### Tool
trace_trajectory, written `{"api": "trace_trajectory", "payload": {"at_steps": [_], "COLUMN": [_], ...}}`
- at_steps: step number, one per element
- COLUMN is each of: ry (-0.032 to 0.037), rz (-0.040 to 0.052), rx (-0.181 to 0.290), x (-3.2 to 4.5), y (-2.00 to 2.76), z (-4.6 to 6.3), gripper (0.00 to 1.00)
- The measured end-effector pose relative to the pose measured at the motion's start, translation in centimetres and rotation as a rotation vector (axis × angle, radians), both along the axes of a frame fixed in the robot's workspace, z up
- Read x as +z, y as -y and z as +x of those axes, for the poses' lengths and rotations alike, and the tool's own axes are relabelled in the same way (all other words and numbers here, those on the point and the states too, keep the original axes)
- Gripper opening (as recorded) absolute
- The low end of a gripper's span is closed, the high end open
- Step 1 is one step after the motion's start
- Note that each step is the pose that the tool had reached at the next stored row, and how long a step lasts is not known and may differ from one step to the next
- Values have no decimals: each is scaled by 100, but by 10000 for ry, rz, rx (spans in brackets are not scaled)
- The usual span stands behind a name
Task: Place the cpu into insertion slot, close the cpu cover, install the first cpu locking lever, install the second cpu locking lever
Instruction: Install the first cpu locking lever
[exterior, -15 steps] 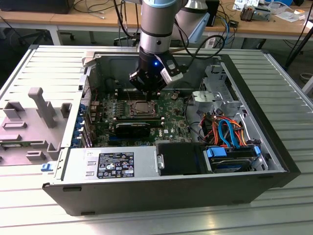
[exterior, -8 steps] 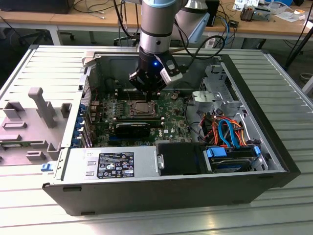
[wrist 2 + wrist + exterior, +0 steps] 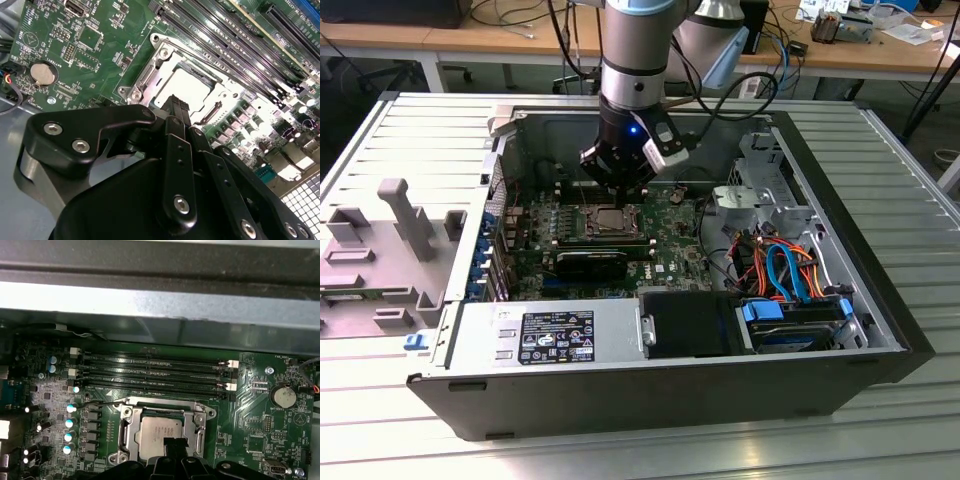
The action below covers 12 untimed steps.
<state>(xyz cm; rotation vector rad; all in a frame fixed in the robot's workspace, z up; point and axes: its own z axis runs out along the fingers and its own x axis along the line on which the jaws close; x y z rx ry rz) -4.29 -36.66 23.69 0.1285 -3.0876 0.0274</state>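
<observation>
Your hand (image 3: pixel 177 104) is pressed together, tips just above the cpu (image 3: pixel 159 432). The chip sits in the insertion slot (image 3: pixel 598 224), and the cpu cover (image 3: pixel 128 429) looks down around it. Keep those tips square and press gently.

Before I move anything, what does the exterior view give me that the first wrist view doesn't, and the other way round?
The exterior view adds the wider scene: the open computer case, the power supply, the orange and blue cables and the arm reaching down into the case. The first wrist view adds close detail: the coin battery, the memory slots' white latches and the cpu cover lying around the chip. Both share the cpu on the board, with the gripper over it.
</observation>
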Motion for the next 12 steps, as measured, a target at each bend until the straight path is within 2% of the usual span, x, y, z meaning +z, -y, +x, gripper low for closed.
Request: {"api": "trace_trajectory", "payload": {"at_steps": [12], "ry": [0], "rz": [1], "rx": [-1], "x": [53], "y": [0], "z": [0], "gripper": [11]}}
